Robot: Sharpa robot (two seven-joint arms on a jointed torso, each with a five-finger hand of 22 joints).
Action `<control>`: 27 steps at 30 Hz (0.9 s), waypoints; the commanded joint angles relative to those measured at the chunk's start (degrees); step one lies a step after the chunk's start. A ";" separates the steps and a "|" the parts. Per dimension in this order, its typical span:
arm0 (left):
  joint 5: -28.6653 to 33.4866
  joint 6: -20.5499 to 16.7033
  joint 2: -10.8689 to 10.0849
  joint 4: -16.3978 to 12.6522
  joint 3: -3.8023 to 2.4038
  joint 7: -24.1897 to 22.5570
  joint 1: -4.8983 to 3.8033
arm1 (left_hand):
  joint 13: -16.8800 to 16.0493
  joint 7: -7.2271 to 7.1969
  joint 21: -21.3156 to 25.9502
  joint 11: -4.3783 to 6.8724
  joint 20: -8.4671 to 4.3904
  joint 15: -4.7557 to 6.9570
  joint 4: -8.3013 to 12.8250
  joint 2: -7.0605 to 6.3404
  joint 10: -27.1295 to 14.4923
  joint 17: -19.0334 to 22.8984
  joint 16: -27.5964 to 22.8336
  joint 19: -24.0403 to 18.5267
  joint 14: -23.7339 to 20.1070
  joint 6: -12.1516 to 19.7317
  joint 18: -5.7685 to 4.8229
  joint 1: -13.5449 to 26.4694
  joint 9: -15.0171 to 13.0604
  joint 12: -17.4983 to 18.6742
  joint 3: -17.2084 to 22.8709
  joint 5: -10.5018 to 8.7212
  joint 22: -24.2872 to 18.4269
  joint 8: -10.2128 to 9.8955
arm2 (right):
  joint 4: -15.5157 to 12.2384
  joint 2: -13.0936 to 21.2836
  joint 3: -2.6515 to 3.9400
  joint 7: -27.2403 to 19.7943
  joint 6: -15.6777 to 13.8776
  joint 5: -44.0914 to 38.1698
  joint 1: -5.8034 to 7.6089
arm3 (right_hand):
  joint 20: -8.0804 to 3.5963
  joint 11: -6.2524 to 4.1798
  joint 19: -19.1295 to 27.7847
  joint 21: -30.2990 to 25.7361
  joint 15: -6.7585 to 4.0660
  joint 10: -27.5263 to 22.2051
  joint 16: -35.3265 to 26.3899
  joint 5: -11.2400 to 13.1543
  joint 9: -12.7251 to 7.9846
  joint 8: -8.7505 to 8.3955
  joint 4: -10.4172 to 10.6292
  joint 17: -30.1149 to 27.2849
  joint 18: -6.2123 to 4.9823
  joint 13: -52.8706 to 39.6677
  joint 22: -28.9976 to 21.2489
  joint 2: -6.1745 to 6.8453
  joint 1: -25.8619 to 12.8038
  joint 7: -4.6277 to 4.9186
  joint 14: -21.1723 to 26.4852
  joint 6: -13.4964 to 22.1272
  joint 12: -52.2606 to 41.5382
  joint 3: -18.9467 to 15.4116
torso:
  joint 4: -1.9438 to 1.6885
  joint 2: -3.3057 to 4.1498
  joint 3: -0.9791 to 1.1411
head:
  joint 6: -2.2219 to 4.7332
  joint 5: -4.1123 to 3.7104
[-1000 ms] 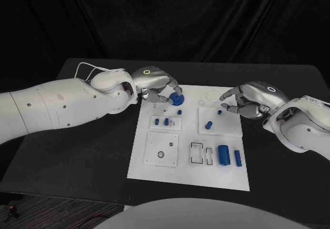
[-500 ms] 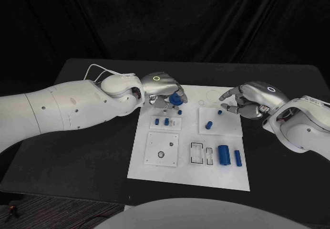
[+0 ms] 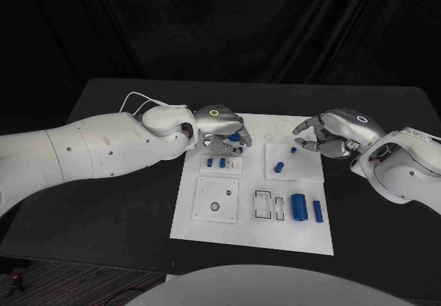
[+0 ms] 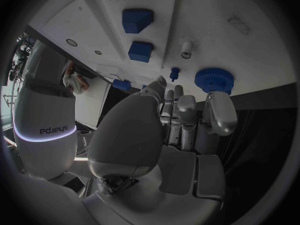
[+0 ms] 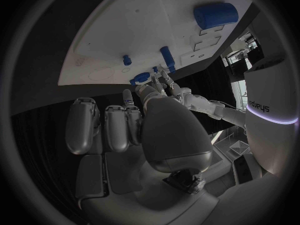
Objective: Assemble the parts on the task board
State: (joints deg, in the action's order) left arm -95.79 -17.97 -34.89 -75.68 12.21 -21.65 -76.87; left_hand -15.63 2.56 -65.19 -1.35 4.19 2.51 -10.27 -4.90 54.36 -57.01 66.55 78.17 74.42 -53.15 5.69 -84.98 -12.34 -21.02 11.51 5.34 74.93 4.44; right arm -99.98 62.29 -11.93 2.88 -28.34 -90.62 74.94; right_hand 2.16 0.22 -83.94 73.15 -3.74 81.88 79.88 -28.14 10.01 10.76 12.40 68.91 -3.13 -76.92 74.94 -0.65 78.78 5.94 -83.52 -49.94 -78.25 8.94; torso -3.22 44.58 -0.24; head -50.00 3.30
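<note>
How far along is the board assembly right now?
Early on. Two small blue blocks sit on a plate near the left hand, which is over the board's far end with a round blue gear at its fingertips. The right hand hovers holding nothing. The big blue cylinder and the rod lie loose on the task board.

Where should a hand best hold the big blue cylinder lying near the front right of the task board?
Probably across its round sides, at the middle, coming from above. The big blue cylinder lies flat on the task board, with open board on its left and a thinner blue rod close on its right.
</note>
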 commanded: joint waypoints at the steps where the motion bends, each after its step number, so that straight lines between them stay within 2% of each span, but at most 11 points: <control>1: -0.20 2.18 0.32 0.21 -0.07 0.22 0.29 | -0.17 0.16 -0.01 0.05 0.07 -0.09 0.05 0.02 0.35 0.03 0.31 0.49 -0.06 -0.58 -0.75 -0.80 0.13 -0.17 0.63 0.73 8.58 0.22 | 0.03 -0.04 0.02 -0.15 -0.11 0.06 -0.15 | 0.35 0.10 -0.29 -0.02 0.07 0.24 -0.22 -0.37 -0.08 -0.12 0.04 -0.09 -0.47 2.67 10.27 0.20 0.51 0.13 -2.92 -0.35 0.18 0.42 | 0.00 0.00 -0.01 | 0.00 0.09; 4: -0.20 2.40 0.50 0.39 -0.07 0.52 0.51 | -0.30 0.46 0.30 0.13 0.05 -0.06 0.23 0.09 0.33 0.39 0.06 0.35 -0.28 -1.08 -0.70 -1.05 0.16 -0.09 0.95 1.30 8.50 0.43 | 0.07 -0.07 0.02 -0.17 -0.04 0.07 -0.16 | 0.35 0.10 -0.29 -0.02 0.07 0.24 -0.22 -0.37 -0.08 -0.12 0.04 -0.09 -0.47 2.67 10.27 0.20 0.51 0.13 -2.92 -0.35 0.18 0.42 | 0.01 0.01 -0.02 | 0.00 0.15; 9: -0.20 2.38 0.80 0.69 -0.07 1.76 0.91 | -0.57 0.91 0.64 0.02 0.00 -0.06 1.74 0.64 0.41 1.18 -0.53 0.11 -0.94 -1.69 -0.64 -3.09 0.53 0.24 2.93 3.95 8.44 0.48 | 0.09 -0.12 0.02 -0.15 0.19 0.08 -0.17 | 0.36 0.12 -0.25 -0.16 0.08 0.20 -0.24 -0.44 -0.10 -0.14 0.00 -0.13 -0.50 2.76 10.23 0.22 0.51 0.15 -2.91 -0.36 0.26 0.49 | 0.06 -0.02 0.00 | 0.00 0.16; 15: -0.19 3.16 1.07 1.19 -0.07 3.11 1.15 | -0.32 1.16 1.06 -0.44 -0.01 -0.32 1.86 0.61 -0.32 2.13 -1.24 -0.12 -1.51 -1.71 -0.57 -2.99 0.76 1.03 3.53 4.14 8.33 0.36 | 0.14 -0.15 0.02 -0.05 0.48 0.09 -0.18 | 0.36 0.12 -0.25 -0.16 0.08 0.20 -0.24 -0.44 -0.10 -0.14 0.00 -0.13 -0.50 2.76 10.23 0.22 0.51 0.15 -2.91 -0.36 0.26 0.49 | 0.03 -0.01 0.04 | 0.00 0.10; 23: -0.19 3.88 1.28 1.61 -0.07 3.66 1.40 | -0.06 1.22 1.58 -0.49 0.02 -0.42 2.08 0.75 -0.65 2.90 -1.84 -0.38 -1.95 -1.79 -0.48 -3.15 0.92 1.58 4.16 4.25 8.19 0.31 | 0.32 -0.32 0.02 -0.09 0.64 0.37 -0.26 | 0.37 0.15 -0.19 -0.33 0.10 0.13 -0.27 -0.48 -0.11 -0.13 -0.01 -0.20 -0.53 2.93 10.18 0.22 0.48 0.15 -2.90 -0.40 0.39 0.55 | -0.03 0.00 0.05 | 0.00 0.04; 27: -0.19 3.95 1.26 1.62 -0.07 3.40 1.48 | 0.03 0.98 2.04 -0.51 0.09 -0.52 2.00 0.06 -0.61 3.30 -2.18 -0.65 -2.24 -1.58 -0.41 -2.42 1.14 1.85 4.05 3.63 8.08 0.13 | 0.41 -0.38 0.02 -0.10 0.71 0.48 -0.31 | 0.37 0.15 -0.19 -0.33 0.10 0.13 -0.27 -0.48 -0.11 -0.13 -0.01 -0.20 -0.53 2.93 10.18 0.22 0.48 0.15 -2.90 -0.40 0.39 0.55 | -0.04 0.00 0.00 | 0.00 0.02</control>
State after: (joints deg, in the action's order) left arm -95.81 -15.45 -33.69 -74.17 12.03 -18.59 -75.69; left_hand -15.64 3.69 -63.30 -1.73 4.41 2.04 -8.14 -4.39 53.90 -53.72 64.56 77.94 72.67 -54.67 5.70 -87.56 -11.29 -19.29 15.37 9.29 74.92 4.71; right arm -99.59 61.91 -11.93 2.86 -27.93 -90.28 74.78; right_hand 2.16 0.22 -83.94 73.15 -3.74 81.88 79.88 -28.37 9.97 10.76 12.40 68.77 -3.13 -76.92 74.92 -0.64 78.78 5.93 -83.52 -49.94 -78.06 9.26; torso -3.24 44.56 -0.19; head -50.01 3.32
